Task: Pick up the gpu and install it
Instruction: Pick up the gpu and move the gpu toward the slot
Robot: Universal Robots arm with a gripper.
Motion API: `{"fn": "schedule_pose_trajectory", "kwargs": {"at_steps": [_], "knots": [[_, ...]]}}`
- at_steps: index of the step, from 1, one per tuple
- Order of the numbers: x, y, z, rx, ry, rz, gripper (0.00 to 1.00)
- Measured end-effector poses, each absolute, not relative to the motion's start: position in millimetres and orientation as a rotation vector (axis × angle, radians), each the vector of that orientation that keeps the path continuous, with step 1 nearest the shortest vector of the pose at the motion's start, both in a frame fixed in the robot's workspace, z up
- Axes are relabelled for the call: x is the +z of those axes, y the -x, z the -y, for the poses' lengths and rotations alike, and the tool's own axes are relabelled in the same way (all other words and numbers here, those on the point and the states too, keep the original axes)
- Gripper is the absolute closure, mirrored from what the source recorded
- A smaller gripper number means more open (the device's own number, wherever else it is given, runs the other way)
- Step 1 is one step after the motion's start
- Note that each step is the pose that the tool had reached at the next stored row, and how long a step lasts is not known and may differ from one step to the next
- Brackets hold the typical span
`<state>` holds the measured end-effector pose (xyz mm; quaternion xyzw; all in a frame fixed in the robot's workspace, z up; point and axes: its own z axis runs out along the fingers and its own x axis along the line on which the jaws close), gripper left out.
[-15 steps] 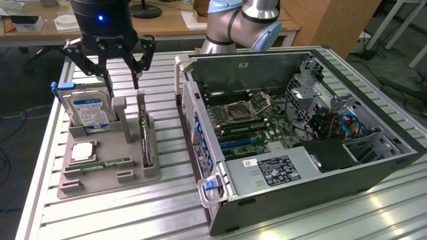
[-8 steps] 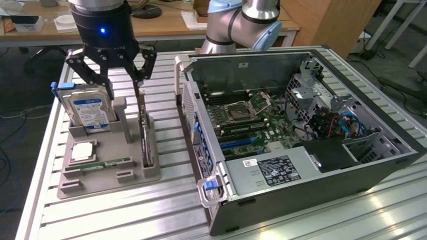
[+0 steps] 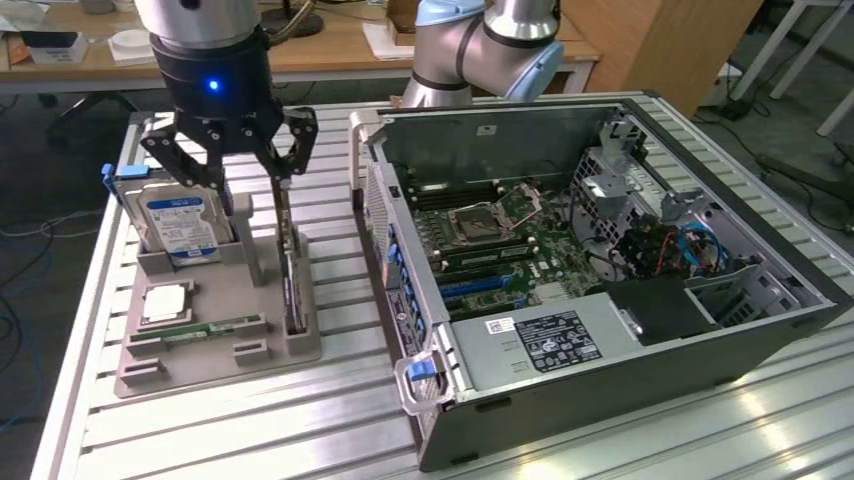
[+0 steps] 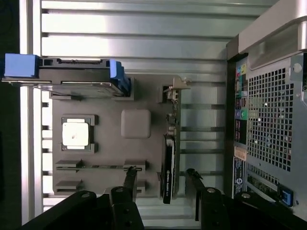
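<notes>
GPU (image 3: 288,270) (image 4: 170,143) stands on edge in the long slot of the grey parts holder (image 3: 254,300) (image 4: 110,148), on the side of the holder nearest the PC case (image 3: 641,370) (image 4: 268,120); silver bracket end up in the exterior view. It's seated in the holder, not lifted. Gripper (image 3: 251,175) (image 4: 162,179) hangs directly over that slot, jaws spread wide and holding nothing. In the wrist view the card's edge runs between the two fingers (image 4: 129,178), closer to the case-side one; can't tell whether either pad touches it. Other items in the holder: a blue-labelled hard drive (image 3: 180,225) (image 4: 72,84) upright in its blue-tabbed carrier at the far end, a CPU (image 3: 167,302) (image 4: 76,132) lying flat in a square pocket, and a RAM stick (image 3: 200,328) (image 4: 96,167) on edge in a narrow slot near the front. The holder sits on the slatted aluminium table (image 3: 267,420) (image 4: 134,33), just beside the case, on the exterior view's left of it. The case lies on its side with the panel off, motherboard (image 3: 507,240) exposed, CPU socket and expansion slots visible. The arm's base (image 3: 481,40) is behind the case.
</notes>
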<state>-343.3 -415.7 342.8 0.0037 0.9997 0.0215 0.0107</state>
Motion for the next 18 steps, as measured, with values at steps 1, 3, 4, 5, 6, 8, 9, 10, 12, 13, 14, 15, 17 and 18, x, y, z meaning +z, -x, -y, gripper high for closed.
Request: {"fn": "schedule_pose_trajectory", "kwargs": {"at_steps": [1, 3, 4, 5, 6, 8, 9, 10, 12, 13, 14, 15, 17, 18], "knots": [[341.0, 342.0, 416.5, 0.067, -0.012, -3.119, 0.47], [337.7, 339.0, 417.2, 0.067, -0.012, -3.12, 0.47], [336.0, 336.3, 417.3, 0.067, -0.011, -3.12, 0.47], [334.2, 334.9, 417.3, 0.067, -0.011, -3.119, 0.47], [332.3, 334.2, 417.5, 0.067, -0.011, -3.119, 0.47], [328.9, 333.1, 417.9, 0.067, -0.011, -3.12, 0.47], [327.0, 333.0, 418.6, 0.067, -0.012, -3.119, 0.47], [325.2, 332.8, 419.2, 0.067, -0.012, -3.119, 0.47], [321.5, 331.9, 420.8, 0.067, -0.012, -3.119, 0.47], [319.7, 331.5, 422.0, 0.067, -0.011, -3.12, 0.47], [318.0, 331.3, 423.4, 0.067, -0.011, -3.12, 0.47], [316.1, 331.2, 424.7, 0.067, -0.011, -3.12, 0.47], [312.4, 331.1, 426.9, 0.067, -0.012, -3.119, 0.47], [310.7, 331.0, 428.1, 0.067, -0.012, -3.119, 0.47]]}}
